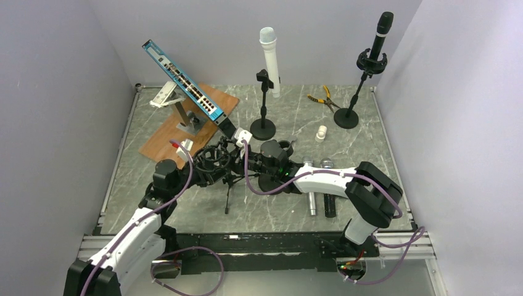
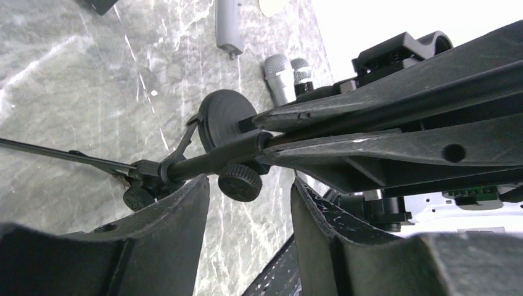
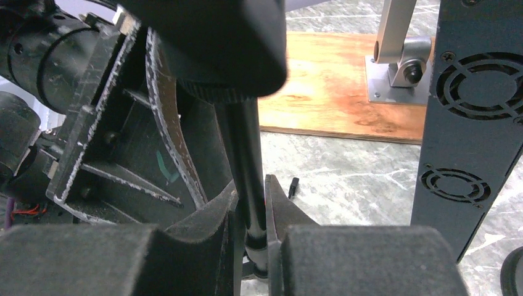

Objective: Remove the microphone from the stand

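A black stand (image 1: 217, 165) with a spider-like holder sits at the table's middle, between my two grippers. I cannot make out a microphone in it. My right gripper (image 1: 254, 165) is shut on the stand's thin black pole (image 3: 244, 148), which runs up between its fingertips (image 3: 250, 200). My left gripper (image 1: 206, 171) reaches in from the left. Its jaws (image 2: 250, 185) stand open under the pole (image 2: 210, 161), with a ribbed knob (image 2: 240, 182) just above the gap, touching neither finger. Another stand's round base (image 2: 222, 114) lies beyond.
Two microphones (image 1: 319, 188) lie on the marble table by the right arm. A white microphone (image 1: 269, 58) and a black one (image 1: 380, 34) sit upright on stands at the back. A network switch (image 1: 182, 80) on a wooden board, yellow pliers (image 1: 325, 97) and a white part (image 1: 321, 132) are nearby.
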Available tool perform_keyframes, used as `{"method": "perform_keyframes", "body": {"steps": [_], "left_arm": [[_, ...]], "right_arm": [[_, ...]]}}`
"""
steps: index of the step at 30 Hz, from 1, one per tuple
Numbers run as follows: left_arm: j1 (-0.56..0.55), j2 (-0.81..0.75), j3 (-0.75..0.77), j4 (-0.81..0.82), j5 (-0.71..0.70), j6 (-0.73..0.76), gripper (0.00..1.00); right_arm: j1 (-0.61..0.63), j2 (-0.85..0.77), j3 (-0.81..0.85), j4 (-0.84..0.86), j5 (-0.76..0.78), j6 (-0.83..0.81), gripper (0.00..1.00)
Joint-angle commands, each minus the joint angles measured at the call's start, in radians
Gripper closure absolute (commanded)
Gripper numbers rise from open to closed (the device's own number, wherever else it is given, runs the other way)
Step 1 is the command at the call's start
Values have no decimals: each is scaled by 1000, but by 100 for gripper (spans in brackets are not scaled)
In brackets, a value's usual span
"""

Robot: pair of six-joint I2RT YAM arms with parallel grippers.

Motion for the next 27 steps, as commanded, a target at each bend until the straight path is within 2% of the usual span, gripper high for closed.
{"method": "perform_keyframes", "body": {"steps": [1,14,17,18,19,20,23,27], "left_arm": [[5,-55,3,23,-34,-36,46],[24,-16,11,47,-10,-44,59],[25,6,25,40,-5,-47,73],[27,17,27,40,-4,-56,83],[33,26,28,38,-2,-72,97],[42,37,24,36,1,-96,100],[87,61,-28,106,48,-256,100],[130,57,-144,289,73,-626,100]], "right_arm": [[5,-33,17,-43,-33,56,100],[4,-16,29,-51,-45,55,100],[5,-16,28,-52,-42,52,100],[4,-16,27,-50,-42,50,100],[5,-15,27,-51,-42,47,100],[5,-13,29,-52,-42,45,100],[6,-10,22,-36,-38,39,100],[17,-20,-5,-5,8,27,100]]}}
